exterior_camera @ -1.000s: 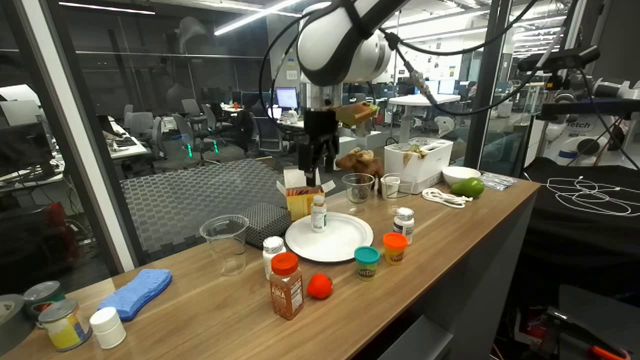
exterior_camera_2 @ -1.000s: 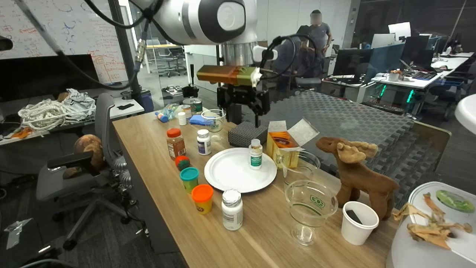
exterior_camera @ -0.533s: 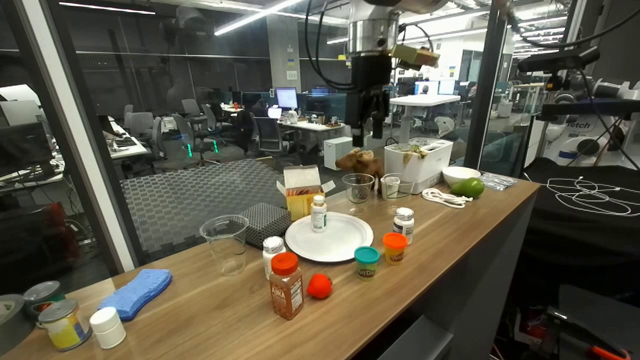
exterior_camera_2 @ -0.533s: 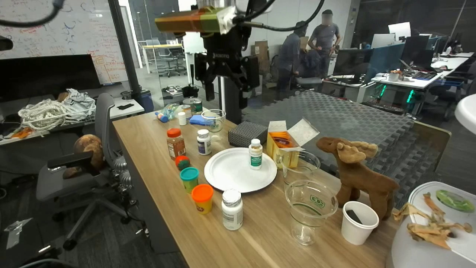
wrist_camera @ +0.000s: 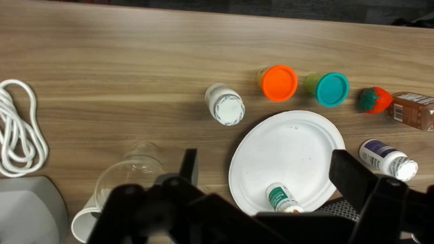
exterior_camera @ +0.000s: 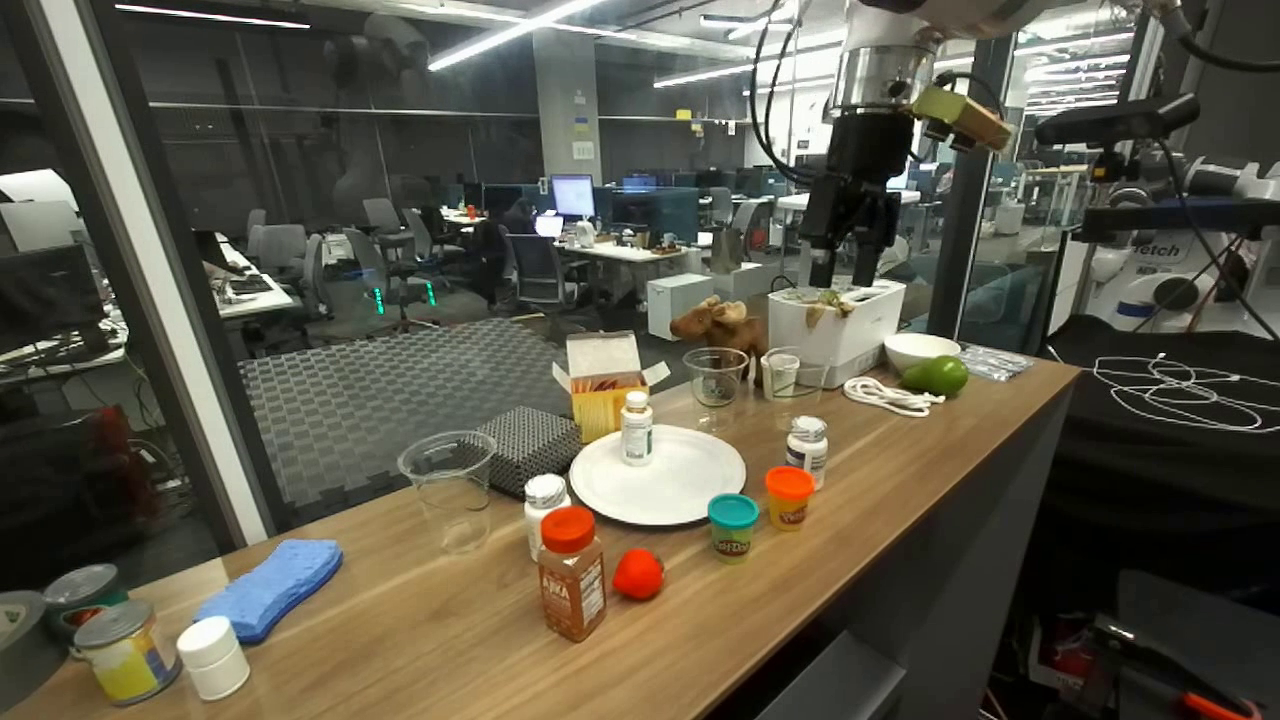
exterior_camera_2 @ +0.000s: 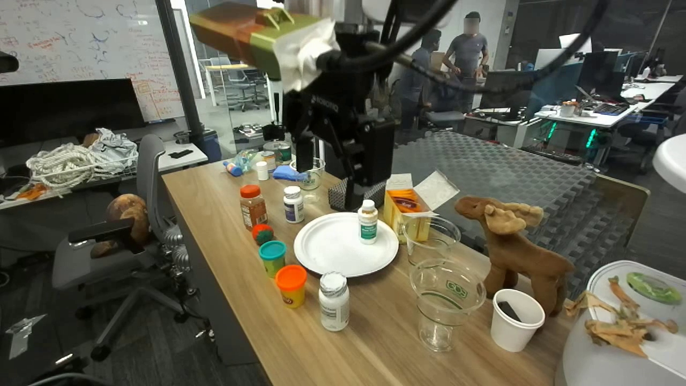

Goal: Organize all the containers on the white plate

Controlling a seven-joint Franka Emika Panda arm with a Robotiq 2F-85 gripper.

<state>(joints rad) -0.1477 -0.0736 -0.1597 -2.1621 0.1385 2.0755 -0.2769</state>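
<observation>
- White jar [exterior_camera: 213,658]: seen in an exterior view, upright, well left of the white plate [exterior_camera: 690,490].
- Blue sponge [exterior_camera: 270,588]: lying well left of the plate.
- Clear cup [exterior_camera: 452,503]: upright, left of the plate and apart from it.
- White bottle [exterior_camera: 545,500]: upright, just left of the plate; I find it partly hidden by the spice bottle [exterior_camera: 573,580].
- That spice bottle, orange-red cap: upright, front-left of the plate.
- Yellow box [exterior_camera: 600,412]: top flaps open, just behind the plate.
- Green-labelled bottle [exterior_camera: 637,430]: I confirm it stands on the plate, off-centre toward the rear rim.
- Strawberry [exterior_camera: 638,575]: in front of the plate.
- Teal-lidded pot [exterior_camera: 733,530]: upright, in front of the plate, near its rim.
- Orange-lidded pot [exterior_camera: 789,500]: upright, front-right of the plate.
- Second white bottle [exterior_camera: 807,455]: upright, right of the plate.
- My gripper [exterior_camera: 843,278]: above and right of the plate here; in the wrist view I observe its fingers [wrist_camera: 190,166] wide apart.
</observation>
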